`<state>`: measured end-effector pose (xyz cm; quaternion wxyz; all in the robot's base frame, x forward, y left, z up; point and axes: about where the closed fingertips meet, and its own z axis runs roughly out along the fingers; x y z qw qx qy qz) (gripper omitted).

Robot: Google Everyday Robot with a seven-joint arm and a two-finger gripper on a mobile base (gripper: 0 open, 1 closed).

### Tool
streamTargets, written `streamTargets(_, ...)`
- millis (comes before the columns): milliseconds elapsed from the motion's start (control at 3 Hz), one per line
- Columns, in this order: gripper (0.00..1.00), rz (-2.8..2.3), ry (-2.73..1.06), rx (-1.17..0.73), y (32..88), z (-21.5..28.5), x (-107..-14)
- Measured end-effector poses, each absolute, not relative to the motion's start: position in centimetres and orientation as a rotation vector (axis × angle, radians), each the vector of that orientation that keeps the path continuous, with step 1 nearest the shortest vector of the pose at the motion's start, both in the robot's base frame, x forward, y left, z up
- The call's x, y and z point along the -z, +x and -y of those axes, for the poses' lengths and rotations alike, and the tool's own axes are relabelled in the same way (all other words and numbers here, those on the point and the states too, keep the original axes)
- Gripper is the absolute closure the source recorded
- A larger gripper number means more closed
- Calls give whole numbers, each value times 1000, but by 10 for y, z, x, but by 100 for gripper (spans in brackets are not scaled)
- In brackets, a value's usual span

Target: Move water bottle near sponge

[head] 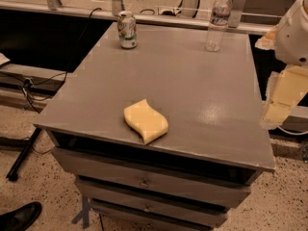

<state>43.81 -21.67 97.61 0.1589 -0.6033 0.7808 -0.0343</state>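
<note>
A grey drawer cabinet (pixel 192 81) fills the view, its lowest drawers cut off by the bottom edge. At the right border the robot's white arm (pixel 294 32) is partly out of frame. Below it the pale gripper (pixel 279 100) hangs just off the cabinet's right side, smeared, and I cannot tell whether it is open or closed. The sponge (pixel 146 121) lies flat near the front edge, its long axis running back-left to front-right. The water bottle (pixel 217 20) stands upright at the back right, cap up, well apart from the sponge. A soda can (pixel 127 29) stands at the back left.
</note>
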Motion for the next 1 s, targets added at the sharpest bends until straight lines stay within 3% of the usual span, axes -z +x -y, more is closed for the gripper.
streamTargets(667,0,-2210,-1662,113,463,228,-974)
streamTargets(1000,0,-2179,-1534,131,516,255,-973)
